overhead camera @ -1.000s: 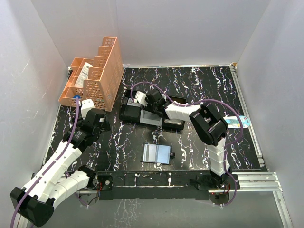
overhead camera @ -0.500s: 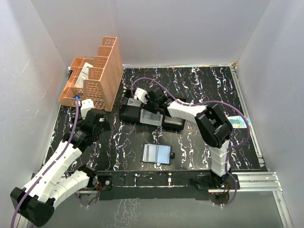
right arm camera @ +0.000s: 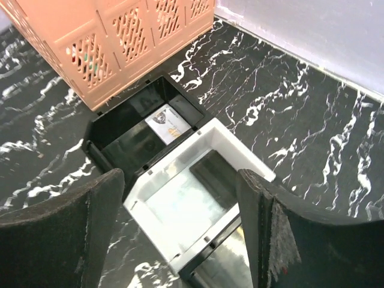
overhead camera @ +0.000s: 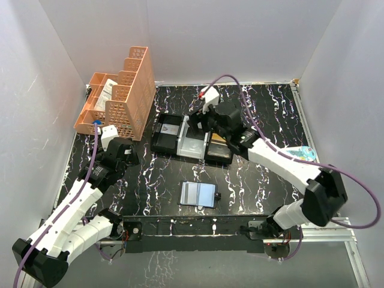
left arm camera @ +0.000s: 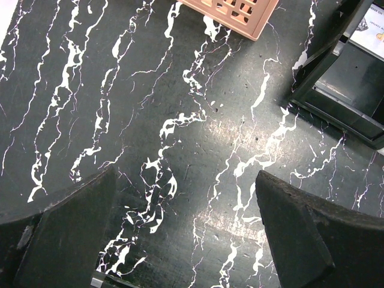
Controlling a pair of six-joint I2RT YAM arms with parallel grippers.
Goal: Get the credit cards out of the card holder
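The black table (overhead camera: pixel 264 114) with white streaks is the biggest thing here. The right pincer (right arm camera: pixel 180 240) hangs over the tray, towards the far edge of the table. Its two fingers are wide apart and hold nothing. The left pincer (left arm camera: pixel 186 240) hangs above bare table near the left edge. It is wide open too, and it is empty. An orange basket (overhead camera: pixel 129 114) with holes in its walls stands in the far left corner. Just beside it sits the black-and-white tray (right arm camera: pixel 231 144), which has three boxes in a row. The white box is in the middle. The card holder (overhead camera: pixel 198 194) lies flat and open near the middle of the near edge, well apart from both pincers. Its two grey-blue sides face up, but I cannot tell if any cards are in it. A pale blue flat thing (overhead camera: pixel 299 154), maybe a card, lies by the right edge, partly hidden by the right arm. A small card (right arm camera: pixel 164 125) lies in the black box at the basket end of the tray. A little black tab (overhead camera: pixel 217 196) sticks out on the right side of the holder. I think a card was just put away and a pincer must go for another one. Next, one pincer should come down to the holder and pinch a card edge, while the other stays where it is.
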